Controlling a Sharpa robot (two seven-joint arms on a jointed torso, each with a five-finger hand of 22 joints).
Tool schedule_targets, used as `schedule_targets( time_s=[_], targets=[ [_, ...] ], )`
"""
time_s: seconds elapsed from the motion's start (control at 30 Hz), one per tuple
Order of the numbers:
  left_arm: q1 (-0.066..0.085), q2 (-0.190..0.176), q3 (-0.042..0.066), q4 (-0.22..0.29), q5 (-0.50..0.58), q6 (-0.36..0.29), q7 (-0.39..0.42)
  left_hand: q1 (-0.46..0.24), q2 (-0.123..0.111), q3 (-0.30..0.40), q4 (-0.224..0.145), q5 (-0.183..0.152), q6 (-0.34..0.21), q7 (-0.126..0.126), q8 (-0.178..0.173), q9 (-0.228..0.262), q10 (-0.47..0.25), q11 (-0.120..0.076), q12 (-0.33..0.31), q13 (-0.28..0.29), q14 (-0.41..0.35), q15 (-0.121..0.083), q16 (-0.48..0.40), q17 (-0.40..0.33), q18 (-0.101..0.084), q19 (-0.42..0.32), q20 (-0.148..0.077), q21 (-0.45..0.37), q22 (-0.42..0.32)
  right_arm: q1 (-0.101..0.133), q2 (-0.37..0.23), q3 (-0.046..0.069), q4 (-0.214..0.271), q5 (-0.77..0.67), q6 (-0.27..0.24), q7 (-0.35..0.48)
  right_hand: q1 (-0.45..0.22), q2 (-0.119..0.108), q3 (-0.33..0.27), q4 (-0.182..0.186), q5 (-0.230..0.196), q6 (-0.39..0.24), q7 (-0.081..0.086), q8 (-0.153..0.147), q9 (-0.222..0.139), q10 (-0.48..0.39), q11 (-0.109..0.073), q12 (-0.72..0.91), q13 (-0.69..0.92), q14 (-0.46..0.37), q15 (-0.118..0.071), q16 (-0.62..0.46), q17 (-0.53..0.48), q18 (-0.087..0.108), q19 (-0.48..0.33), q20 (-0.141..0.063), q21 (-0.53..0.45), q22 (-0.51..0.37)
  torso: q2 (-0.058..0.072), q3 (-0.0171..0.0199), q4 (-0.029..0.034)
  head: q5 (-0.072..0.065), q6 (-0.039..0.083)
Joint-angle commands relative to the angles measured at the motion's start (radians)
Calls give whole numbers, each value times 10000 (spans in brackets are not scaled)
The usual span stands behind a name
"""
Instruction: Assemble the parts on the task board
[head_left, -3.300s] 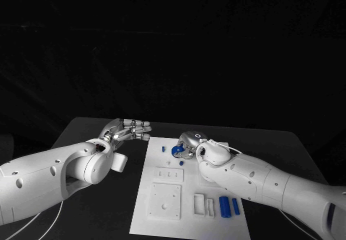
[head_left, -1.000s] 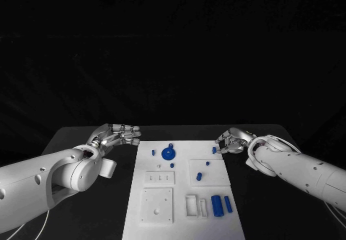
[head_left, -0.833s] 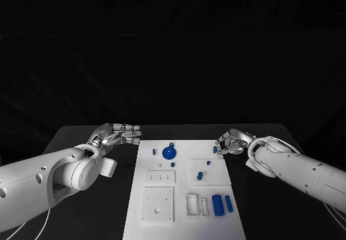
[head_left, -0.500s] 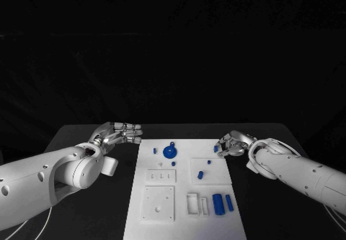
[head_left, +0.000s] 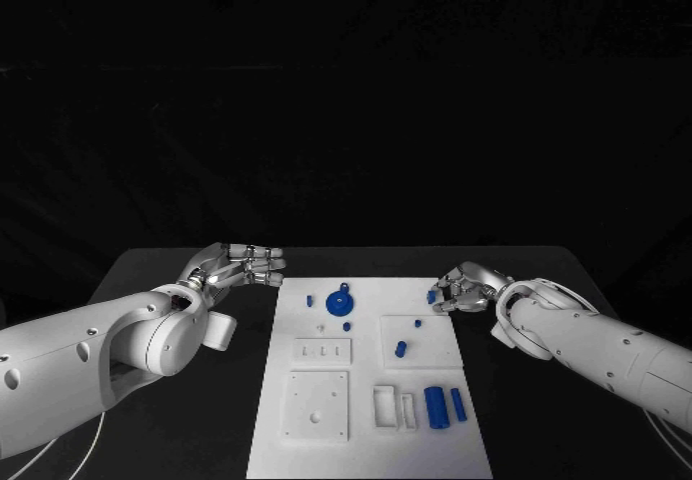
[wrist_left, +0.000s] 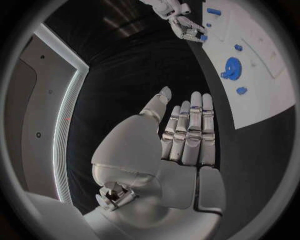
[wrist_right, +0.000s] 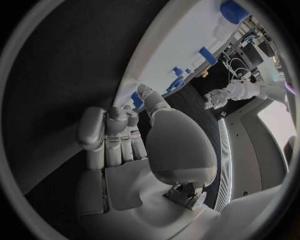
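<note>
The white task board (head_left: 329, 440) lies in the middle of the table. A blue gear (head_left: 340, 301) sits at its far end, with small blue pieces (head_left: 400, 349) scattered beside and in front of it and two blue cylinders (head_left: 434, 408) near the front right. My right hand (head_left: 464, 287) is at the board's far right edge, fingers curled around a small blue piece (head_left: 431, 296). In the right wrist view that piece (wrist_right: 136, 101) lies between thumb and fingertips; whether it is gripped is unclear. My left hand (head_left: 238, 265) hovers off the far left corner, fingers straight, holding nothing.
White raised blocks and recesses (head_left: 320, 406) cover the board's near half. Black table (head_left: 188, 420) borders the board on both sides. The left wrist view shows the right hand (wrist_left: 184, 27) beyond the gear (wrist_left: 232, 67).
Since 3.3 s ago the right hand has left the blue gear and gone to the board's far right edge. Over the last second it has barely moved. The left hand stays put.
</note>
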Motion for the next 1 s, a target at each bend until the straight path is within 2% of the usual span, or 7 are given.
schedule_targets(
  time_s=[0.03, 0.17, 0.3, 0.57, 0.8, 1.0],
  targets=[
    [4, 23, 10, 13, -45, 165, 59, -103, 29, -52, -18, 14, -78, 17, 36, 14, -56, -7, 39, 7, -14, -26, -29, -15, -86, -74, -3, 52, -3, -12, 59, 4, -23, 204, -4, 150, 7, 151, -75, 34, -52, 19, -26, -44, 1, 29, 4, 72, 18, 13, 26, 46, 21, -128, 191, 50, 14, 1393, -2, -1, -3, 0, -1],
    [4, 26, 10, 10, -48, 172, 49, -103, 29, -52, -18, 14, -78, 17, 36, 14, -56, -7, 39, 7, -14, -26, -29, -15, -86, -74, -3, 52, -3, -14, 123, 4, -60, 235, -38, 162, -43, 215, -77, 101, -85, 66, -34, -44, 1, 41, -1, 91, 33, 18, 23, 66, 42, -128, 196, 47, 23, 1395, -8, 1, 3, -8, -4],
    [4, 25, 10, 7, -54, 183, 38, -103, 29, -52, -18, 14, -78, 17, 36, 14, -56, -7, 39, 7, -14, -26, -29, -15, -86, -74, -3, 52, -3, -17, 151, 3, -77, 264, -50, 185, -47, 257, -61, 131, -171, 79, -37, -46, 0, 45, -3, 104, 45, 16, 22, 67, 46, -131, 198, 46, 37, 1398, -13, -19, 12, -24, -12],
    [4, 22, 10, 2, -74, 197, 10, -103, 29, -52, -18, 14, -78, 17, 36, 14, -56, -7, 39, 7, -14, -26, -29, -15, -86, -74, -3, 52, -3, -23, 226, 3, -104, 291, -58, 213, -7, 342, 60, 134, -410, 175, -52, -48, -1, 54, -14, 129, 70, 23, 14, 91, 79, -136, 196, 39, 57, 1401, -12, -6, -7, -10, 29],
    [4, 19, 10, -4, -83, 198, -8, -103, 29, -52, -18, 14, -78, 17, 36, 14, -56, -7, 39, 7, -14, -26, -29, -15, -86, -74, -3, 52, -3, -30, 258, 3, -129, 285, -39, 203, -39, 400, 626, 29, -933, 463, -105, -51, 0, 65, -50, 163, 114, 23, -11, 94, 106, -146, 191, 17, 83, 1403, -17, -11, -2, -13, 23],
    [5, 10, 10, -5, -85, 197, -16, -76, 35, -69, -13, 18, -78, 17, 36, 13, -72, -3, 38, 7, -19, -24, -30, -15, -85, -81, -3, 61, -18, -40, 267, 3, -158, 260, -48, 184, -136, 379, 1195, -98, -1184, 750, -188, -49, 16, 71, -98, 171, 149, 32, -47, 97, 137, -166, 185, -22, 92, 1403, -13, -1, -13, -26, 13]
  ],
)
